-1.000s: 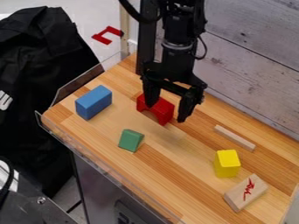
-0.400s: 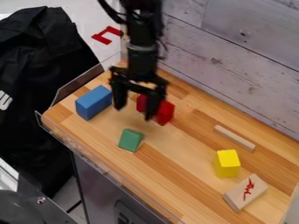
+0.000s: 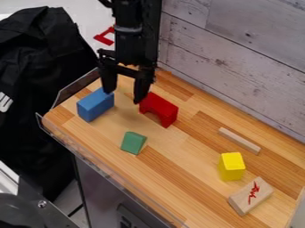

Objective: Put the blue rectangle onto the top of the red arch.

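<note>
The black gripper [image 3: 124, 95] hangs open over the back left of the table, its fingers spread apart with nothing between them. One fingertip is at the upper right end of the blue rectangle [image 3: 95, 105], overlapping it in the view; whether they touch I cannot tell. The other fingertip is beside the left end of the red arch [image 3: 159, 108]. Both blocks rest on the wood, the arch upright to the right of the blue block, with a gap between them.
A green block [image 3: 133, 142] lies in front of the arch. Toward the right are a thin wooden strip [image 3: 239, 140], a yellow block [image 3: 231, 166] and a wooden block with red marking [image 3: 250, 196]. A clear rim [image 3: 107, 174] edges the table [image 3: 173, 171]; a plank wall [image 3: 238, 62] stands behind.
The gripper has moved left from over the red arch to between it and the blue rectangle, uncovering the arch. The blocks have stayed put.
</note>
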`<act>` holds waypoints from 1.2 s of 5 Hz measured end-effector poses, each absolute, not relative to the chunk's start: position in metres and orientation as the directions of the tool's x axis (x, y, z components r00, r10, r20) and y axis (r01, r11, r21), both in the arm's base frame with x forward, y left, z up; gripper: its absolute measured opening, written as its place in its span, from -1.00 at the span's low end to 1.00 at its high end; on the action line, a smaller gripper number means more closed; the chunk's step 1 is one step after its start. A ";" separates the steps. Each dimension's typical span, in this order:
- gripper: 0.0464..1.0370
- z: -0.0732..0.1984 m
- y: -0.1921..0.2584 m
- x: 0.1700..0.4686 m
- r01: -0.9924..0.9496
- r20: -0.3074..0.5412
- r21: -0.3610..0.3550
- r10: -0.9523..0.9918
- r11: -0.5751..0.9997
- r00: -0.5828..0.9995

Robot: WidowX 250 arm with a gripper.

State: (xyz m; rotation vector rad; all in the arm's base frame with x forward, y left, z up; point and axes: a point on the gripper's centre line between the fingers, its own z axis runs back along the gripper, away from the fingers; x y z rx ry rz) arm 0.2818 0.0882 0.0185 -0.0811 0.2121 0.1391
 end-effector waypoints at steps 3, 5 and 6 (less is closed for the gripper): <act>0.92 0.016 0.119 0.272 0.005 -0.375 0.084 0.027 0.996 0.927; 0.92 0.000 0.139 0.267 -0.010 -0.393 0.081 0.042 0.997 0.918; 0.92 -0.007 0.142 0.265 -0.028 -0.383 0.074 0.054 0.997 0.922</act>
